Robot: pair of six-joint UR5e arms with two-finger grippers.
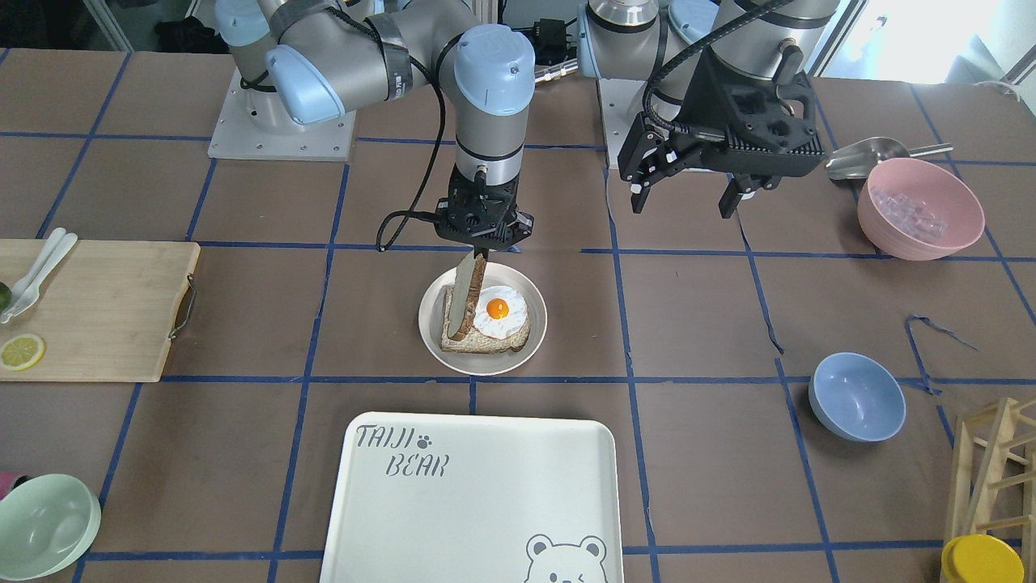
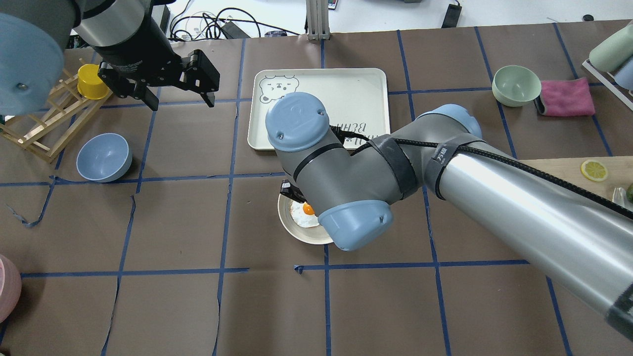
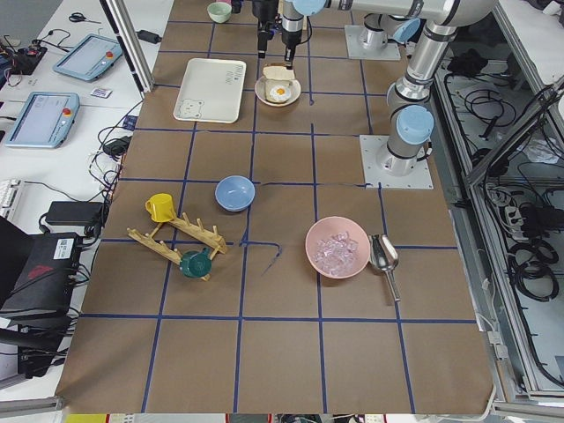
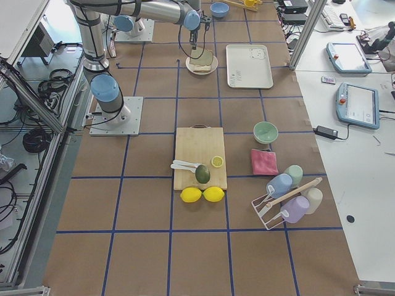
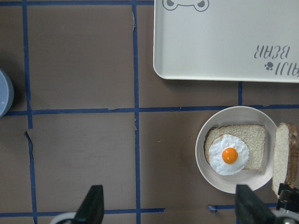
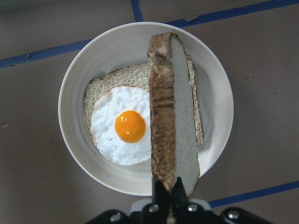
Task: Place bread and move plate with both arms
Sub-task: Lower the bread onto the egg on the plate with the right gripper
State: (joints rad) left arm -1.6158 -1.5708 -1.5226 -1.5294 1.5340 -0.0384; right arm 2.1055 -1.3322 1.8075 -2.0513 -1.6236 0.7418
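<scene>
The plate (image 1: 486, 363) sits mid-table and holds a squarer bread slice with a fried egg (image 1: 498, 312). My right gripper (image 1: 482, 248) is shut on the top end of the bread (image 1: 468, 295), which hangs on edge, crust outward, over the plate beside the egg. In the right wrist view the bread (image 6: 170, 107) crosses the plate (image 6: 70, 107) and covers part of the egg slice (image 6: 127, 127). I cannot tell if its lower end touches. My left gripper (image 1: 688, 202) is open and empty, raised well to the plate's side; its wrist view shows the plate (image 5: 202, 144) and bread (image 5: 285, 156).
A white bear-printed tray (image 1: 477, 486) lies just beyond the plate. A blue bowl (image 1: 856, 395), a pink bowl of ice (image 1: 920, 206) and a wooden rack (image 1: 995, 470) stand on my left side. A cutting board (image 1: 97, 308) and a green bowl (image 1: 44, 522) are on my right.
</scene>
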